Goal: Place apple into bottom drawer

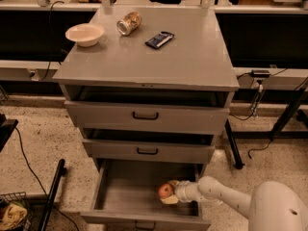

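Note:
The bottom drawer [125, 191] of the grey cabinet is pulled out, with a plain grey inside. The apple [165, 190], red-orange, is at the drawer's right side, low inside it. My gripper [168, 192] reaches in from the right on a white arm and is opening around the apple. The fingers are pale and wrap the fruit's right and lower sides. Whether the apple touches the drawer floor I cannot tell.
The two upper drawers [145, 115] are slightly open above. On the cabinet top stand a beige bowl [84, 34], a tan can on its side [128, 23] and a dark flat packet [159, 39]. A black pole [52, 196] leans at lower left.

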You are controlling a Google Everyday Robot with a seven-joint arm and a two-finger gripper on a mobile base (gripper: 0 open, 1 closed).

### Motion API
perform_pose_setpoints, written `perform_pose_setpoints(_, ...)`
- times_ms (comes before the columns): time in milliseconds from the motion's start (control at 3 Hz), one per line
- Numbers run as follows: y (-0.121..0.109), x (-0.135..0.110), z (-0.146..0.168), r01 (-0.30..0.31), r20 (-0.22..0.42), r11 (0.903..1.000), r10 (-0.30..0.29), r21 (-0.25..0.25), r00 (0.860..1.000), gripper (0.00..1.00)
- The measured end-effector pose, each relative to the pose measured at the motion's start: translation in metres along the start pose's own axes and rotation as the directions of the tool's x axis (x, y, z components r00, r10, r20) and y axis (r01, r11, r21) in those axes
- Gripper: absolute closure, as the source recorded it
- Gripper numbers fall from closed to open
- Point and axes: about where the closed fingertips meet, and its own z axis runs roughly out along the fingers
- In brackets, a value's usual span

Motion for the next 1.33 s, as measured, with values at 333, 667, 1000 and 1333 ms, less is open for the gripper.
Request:
perform_pose_setpoints(333,0.0018,-0.0003,0.0017,0.000,0.001,1.0000,0.000,-0.003,1.000,0.13)
perform_pose_setpoints(667,0.0033,-0.0006,0.0032,0.000,0.001,1.0000,0.001,-0.006,1.000,0.00)
perform_pose_setpoints(1000,0.0033,-0.0006,0.0032,0.000,0.001,1.0000,0.000,-0.007,1.000,0.00)
perform_pose_setpoints(1333,0.0114,-0.0082,-0.0044,0.027,0.048,0.9989,-0.025,-0.039,0.999,0.00)
